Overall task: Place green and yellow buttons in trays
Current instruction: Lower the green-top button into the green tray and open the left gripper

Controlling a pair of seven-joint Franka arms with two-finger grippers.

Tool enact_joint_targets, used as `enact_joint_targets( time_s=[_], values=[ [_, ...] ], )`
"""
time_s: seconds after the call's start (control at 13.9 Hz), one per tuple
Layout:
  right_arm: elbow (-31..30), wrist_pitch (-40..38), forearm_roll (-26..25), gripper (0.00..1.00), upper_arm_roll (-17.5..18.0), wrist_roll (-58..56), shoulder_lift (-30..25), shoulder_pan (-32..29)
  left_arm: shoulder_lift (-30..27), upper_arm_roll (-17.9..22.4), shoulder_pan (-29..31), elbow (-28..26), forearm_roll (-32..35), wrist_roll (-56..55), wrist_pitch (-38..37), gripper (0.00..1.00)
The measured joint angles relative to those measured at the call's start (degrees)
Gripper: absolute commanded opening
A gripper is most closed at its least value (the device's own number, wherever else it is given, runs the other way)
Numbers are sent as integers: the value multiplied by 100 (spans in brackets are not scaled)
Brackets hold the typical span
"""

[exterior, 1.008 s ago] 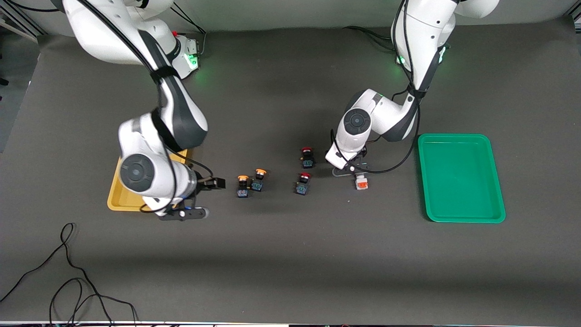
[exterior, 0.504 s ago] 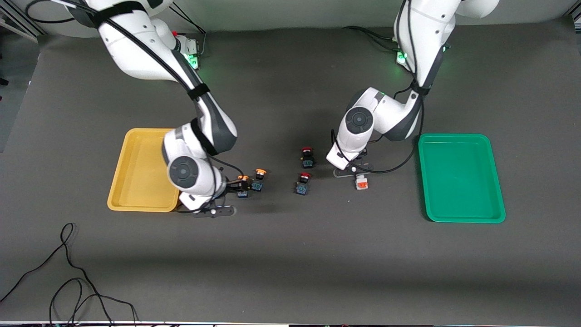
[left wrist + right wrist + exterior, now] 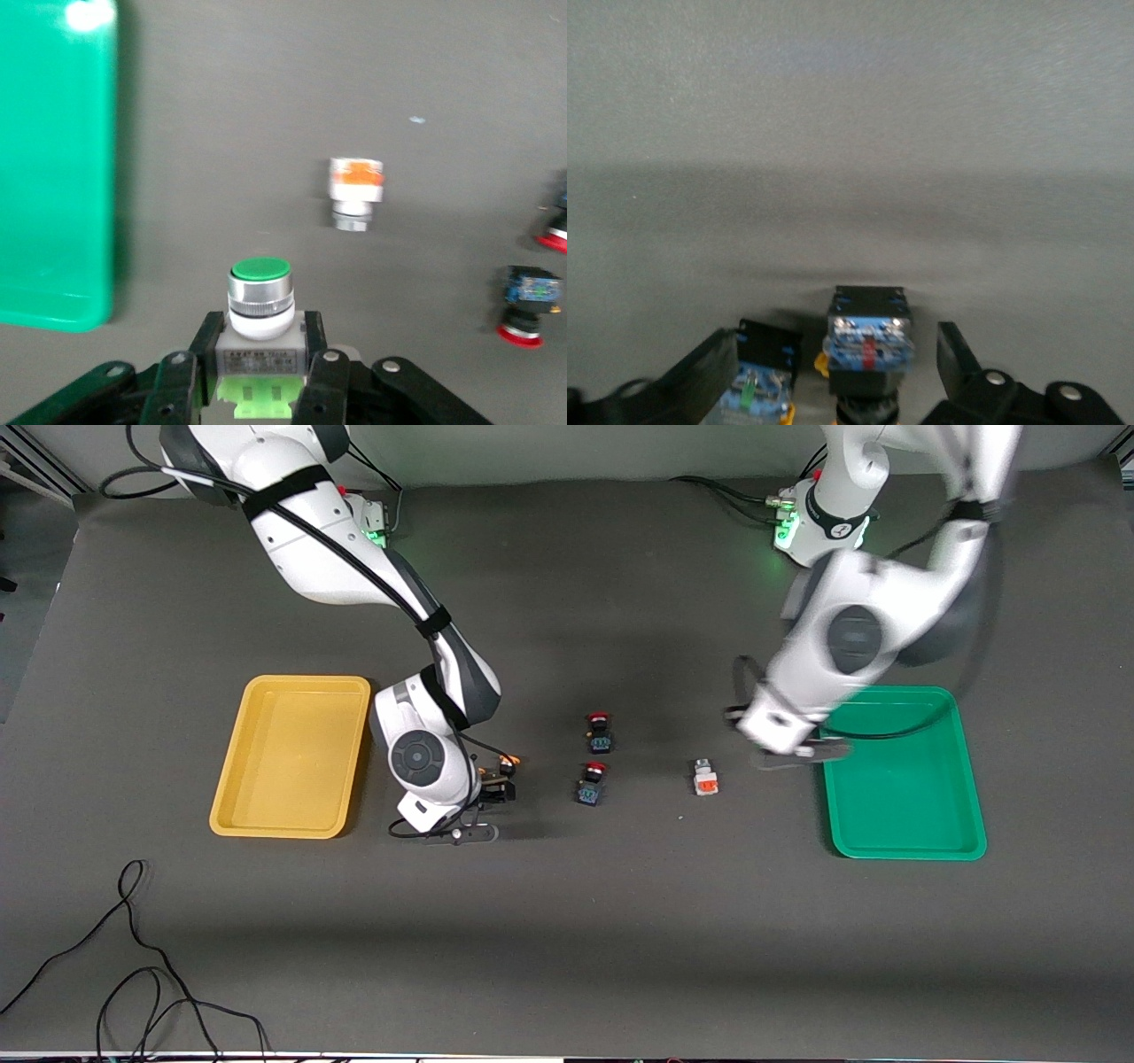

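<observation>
Green-capped button [image 3: 260,301], unseen from the front camera, is sitting clamped in the left gripper [image 3: 259,376] in the left wrist view, over bare table beside the green tray [image 3: 902,771]. Right gripper [image 3: 833,367] is spreading its fingers around the yellow buttons [image 3: 866,341], apparently touching neither, near the yellow tray [image 3: 291,757].

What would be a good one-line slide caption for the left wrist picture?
Left gripper shut on a green-capped button, carried beside the green tray, with an orange-faced white button waiting on the table.
</observation>
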Motion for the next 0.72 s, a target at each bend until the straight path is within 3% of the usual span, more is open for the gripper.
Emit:
enact_joint_targets(
  time_s=[0.36, 0.72],
  values=[
    [-84, 101, 0, 99, -95, 26, 40, 45, 82, 40, 1357, -158, 267, 1303, 58, 30],
    [-81, 102, 0, 99, -208, 26, -15, 44, 1143, 32, 1718, -424, 382, 1908, 1533, 31]
  ],
)
